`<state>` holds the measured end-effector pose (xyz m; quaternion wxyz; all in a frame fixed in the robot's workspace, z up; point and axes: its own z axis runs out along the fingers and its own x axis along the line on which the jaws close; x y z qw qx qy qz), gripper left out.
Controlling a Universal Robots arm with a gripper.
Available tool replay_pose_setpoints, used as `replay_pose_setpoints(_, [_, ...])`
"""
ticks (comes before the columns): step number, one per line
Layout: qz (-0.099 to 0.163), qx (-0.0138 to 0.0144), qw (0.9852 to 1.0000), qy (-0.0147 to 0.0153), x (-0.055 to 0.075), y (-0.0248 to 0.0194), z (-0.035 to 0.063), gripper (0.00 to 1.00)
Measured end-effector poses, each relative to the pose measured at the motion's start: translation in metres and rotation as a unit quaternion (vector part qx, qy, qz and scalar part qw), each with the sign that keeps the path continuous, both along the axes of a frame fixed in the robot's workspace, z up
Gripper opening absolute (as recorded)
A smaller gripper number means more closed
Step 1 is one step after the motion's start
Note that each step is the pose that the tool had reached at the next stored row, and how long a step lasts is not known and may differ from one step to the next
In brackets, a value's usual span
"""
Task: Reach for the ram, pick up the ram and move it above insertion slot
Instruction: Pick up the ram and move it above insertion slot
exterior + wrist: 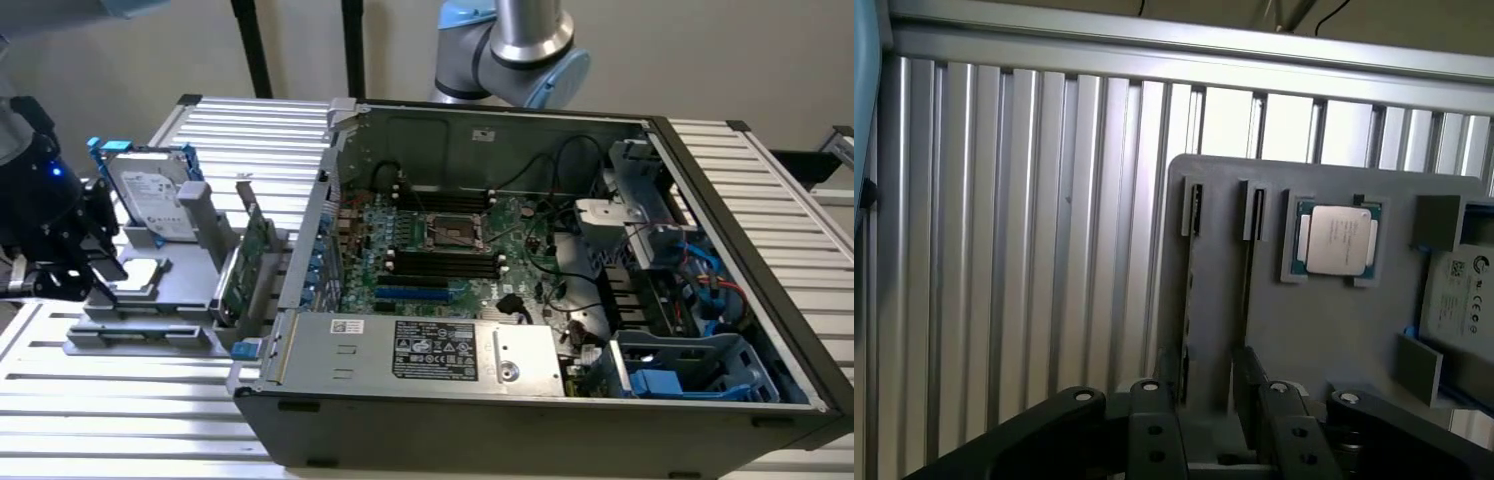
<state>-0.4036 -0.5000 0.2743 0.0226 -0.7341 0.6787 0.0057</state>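
ribbed metal table [120, 400] bears computer case [441, 440] and grey holder [140, 336].

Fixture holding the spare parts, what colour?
Plain grey fixture, clearest in the wrist view, where the CPU sits in one of its pockets.

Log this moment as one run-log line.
step: reach | gripper: open, above gray holder | ram: edge-on in holder slot, not gripped | CPU: in holder tray

Nothing legible here: print on the power supply label [434, 352], hard drive sticker [1464, 300] and processor lid [1337, 240] is unreadable.
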Motion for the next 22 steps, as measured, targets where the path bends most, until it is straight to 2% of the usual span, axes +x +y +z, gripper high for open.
replay_pose_setpoints(9, [0.0, 0.0, 1.0, 0.0005, 0.0, 0.0, -0.0164, 0.36])
replay_pose_setpoints(12, [0.0, 0.0, 1.0, 0.0019, 0.0, 0.0, -0.0216, 0.36])
replay_pose_setpoints(18, [0.0, 0.0, 1.0, 0.0086, 0.001, -0.0001, -0.0303, 0.36])
replay_pose_setpoints(22, [0.0, 0.0, 0.9999, 0.0153, 0.001, -0.0002, -0.0352, 0.36])
